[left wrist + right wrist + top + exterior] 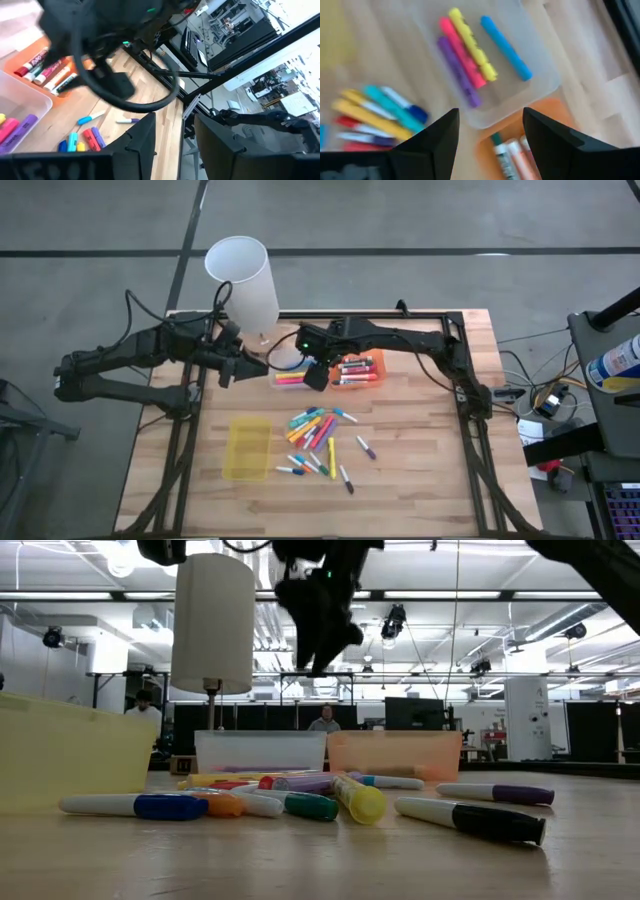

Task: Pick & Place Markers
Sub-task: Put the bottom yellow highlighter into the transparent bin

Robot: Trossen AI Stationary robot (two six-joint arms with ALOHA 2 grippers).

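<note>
One camera looks straight down on the whole table (420, 480). Another sits at tabletop level, facing the room. The right wrist camera looks close at the clear tray (530, 65).

Right claw (316, 377) open — left claw (222, 372) too

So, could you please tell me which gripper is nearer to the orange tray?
The right gripper is nearer: it hangs open by the orange tray's left end. The left gripper waits farther left, beyond the clear tray.
</note>
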